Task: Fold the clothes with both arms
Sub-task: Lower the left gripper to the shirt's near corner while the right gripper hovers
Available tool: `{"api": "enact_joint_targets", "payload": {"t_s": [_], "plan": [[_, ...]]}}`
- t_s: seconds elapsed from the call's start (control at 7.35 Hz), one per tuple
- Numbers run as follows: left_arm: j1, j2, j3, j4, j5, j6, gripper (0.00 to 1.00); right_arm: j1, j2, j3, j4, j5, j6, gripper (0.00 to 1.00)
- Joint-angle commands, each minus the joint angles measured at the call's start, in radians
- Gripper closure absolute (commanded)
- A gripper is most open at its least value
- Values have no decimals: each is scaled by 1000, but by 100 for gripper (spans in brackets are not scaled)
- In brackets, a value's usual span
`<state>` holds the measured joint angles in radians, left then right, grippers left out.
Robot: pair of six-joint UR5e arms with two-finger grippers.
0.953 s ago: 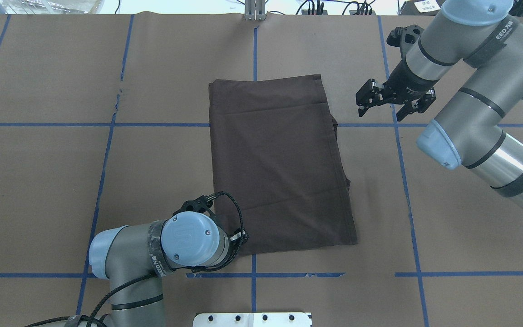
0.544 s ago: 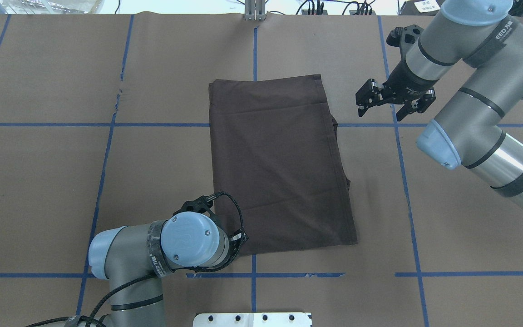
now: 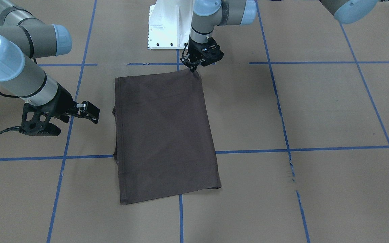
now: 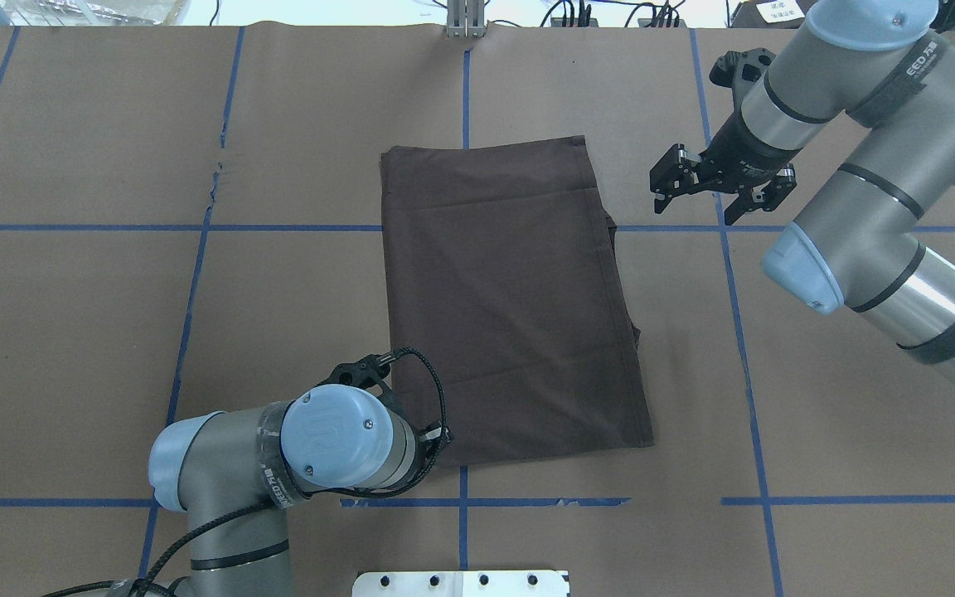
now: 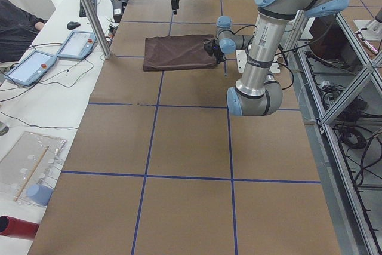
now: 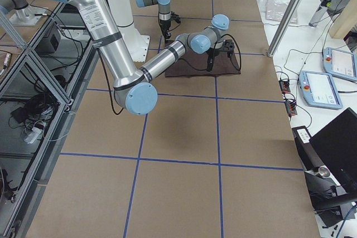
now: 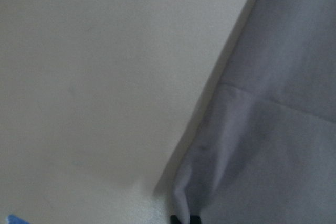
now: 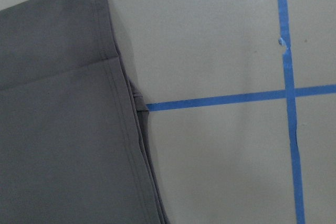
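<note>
Now, left tool pinching T-shirt corner, right tool spread, apart.

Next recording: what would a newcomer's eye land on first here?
The dark brown T-shirt, folded into a neat rectangle, lies in the middle of the brown paper-covered table, which is gridded with blue tape. The black two-finger left gripper pinches the shirt corner nearest the white pedestal base. The black right gripper hangs open off the shirt's far right corner, clear of the cloth.
</note>
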<state>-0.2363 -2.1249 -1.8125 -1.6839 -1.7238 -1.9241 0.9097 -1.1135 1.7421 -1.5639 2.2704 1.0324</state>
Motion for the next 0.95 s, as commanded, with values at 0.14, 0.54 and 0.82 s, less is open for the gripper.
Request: {"api": "enact_joint_targets", "payload": {"t_s": [0.14,0.54,0.82], "plan": [[-11,31,-54,1,0,82,100,-188,-68,161,1,-157,339,0],[-20,33,-59,1,0,86,100,-447,-140,253,1,-398,651,0],[-20,33,-60,1,0,86,100,-573,-172,261,40,-561,785,0]]}}
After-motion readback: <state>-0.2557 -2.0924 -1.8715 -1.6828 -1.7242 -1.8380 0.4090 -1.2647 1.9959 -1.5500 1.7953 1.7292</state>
